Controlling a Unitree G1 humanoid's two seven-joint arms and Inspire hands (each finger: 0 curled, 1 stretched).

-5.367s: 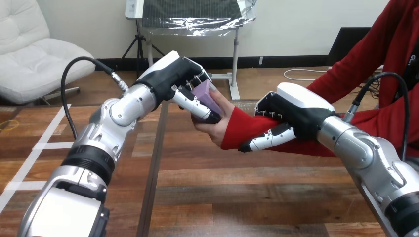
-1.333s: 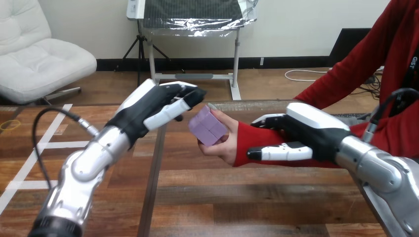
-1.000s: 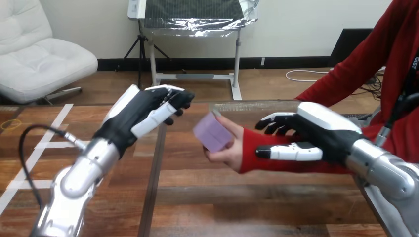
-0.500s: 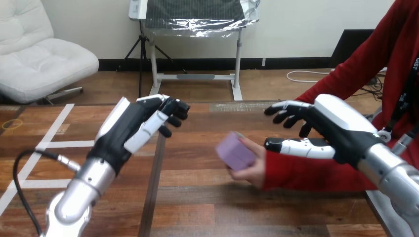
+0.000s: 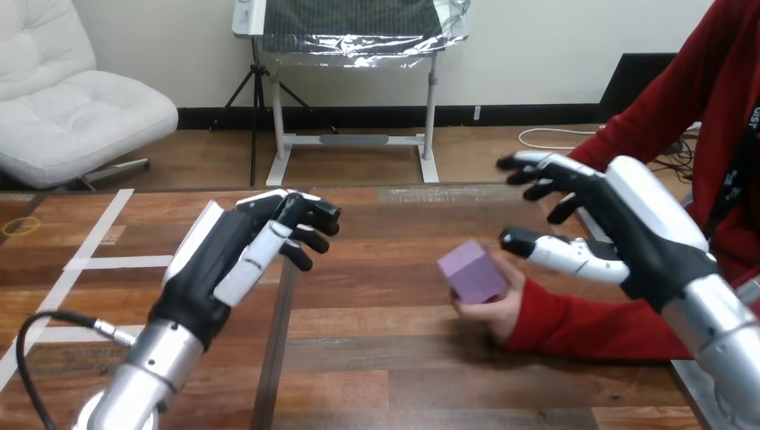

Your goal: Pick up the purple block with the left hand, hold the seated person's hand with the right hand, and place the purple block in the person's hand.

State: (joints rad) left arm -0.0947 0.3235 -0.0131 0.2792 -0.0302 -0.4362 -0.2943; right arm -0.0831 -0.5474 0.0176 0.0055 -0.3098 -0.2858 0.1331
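Head view showed the purple block (image 5: 473, 270) in the person's hand (image 5: 498, 305) at right; right hand (image 5: 627, 235) spread wide above it; left hand (image 5: 240, 258) loosely uncurled over the worktop (image 5: 376, 358).

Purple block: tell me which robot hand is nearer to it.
Right. The right hand is just right of the purple block; the left hand is well off to its left.

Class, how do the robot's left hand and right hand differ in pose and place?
The left hand hangs over the table, apart from the purple block; the right hand hangs close above the person's hand holding it. The left hand's fingers bend loosely; the right hand's spread wide. Both are open, holding nothing.
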